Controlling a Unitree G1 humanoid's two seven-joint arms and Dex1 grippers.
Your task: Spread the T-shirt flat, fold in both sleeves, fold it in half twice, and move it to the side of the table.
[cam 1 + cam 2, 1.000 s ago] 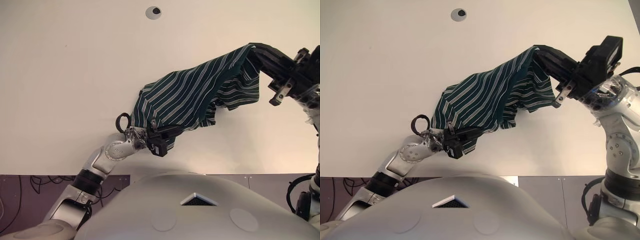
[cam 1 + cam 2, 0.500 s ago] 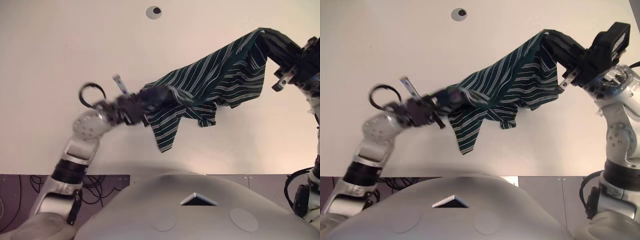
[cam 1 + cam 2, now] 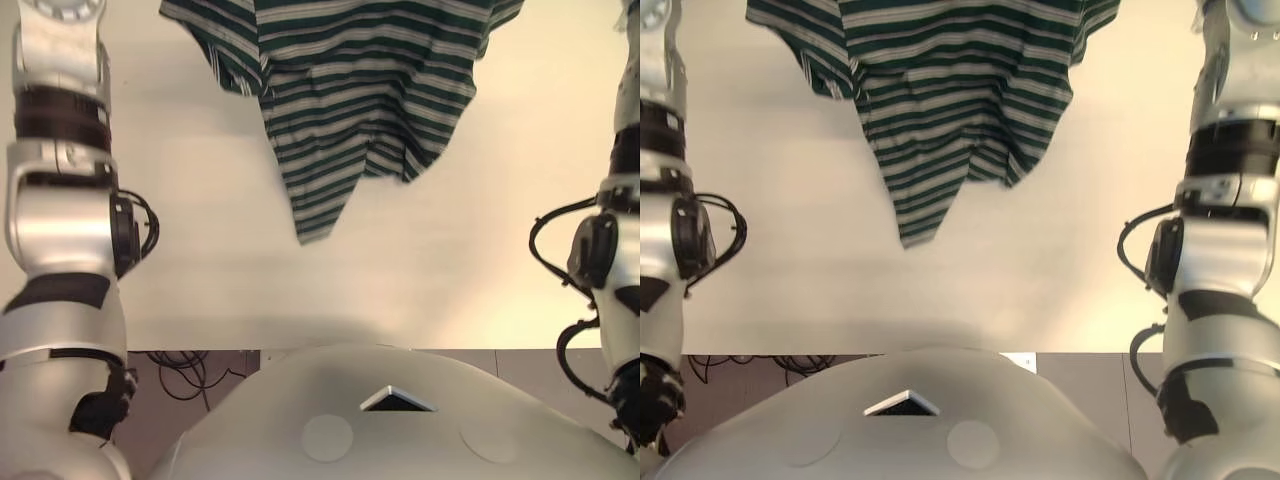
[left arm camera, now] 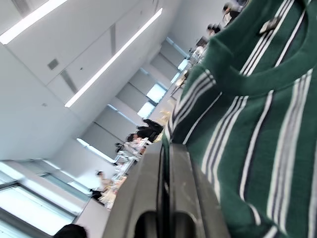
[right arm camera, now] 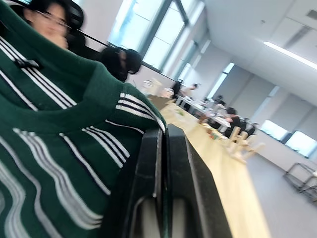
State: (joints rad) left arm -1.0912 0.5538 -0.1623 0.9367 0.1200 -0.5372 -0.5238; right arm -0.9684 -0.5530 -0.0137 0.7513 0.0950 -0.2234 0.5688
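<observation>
The green striped T-shirt (image 3: 340,110) hangs limp along the top of the frame, over the table (image 3: 470,270). The left gripper (image 4: 166,159) and right gripper (image 5: 163,148) each pinch tight on a shoulder beside the collar. It looks soft and light, so the shoulders seem the right hold.

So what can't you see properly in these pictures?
T-shirt: top cut off by the upper edge in the eye views.
Its hem and the table: from above, cannot tell whether they touch.
Left gripper and right gripper: the pinched cloth is hidden between the fingers, wrist views.
Neck label: too small, left wrist view.
</observation>
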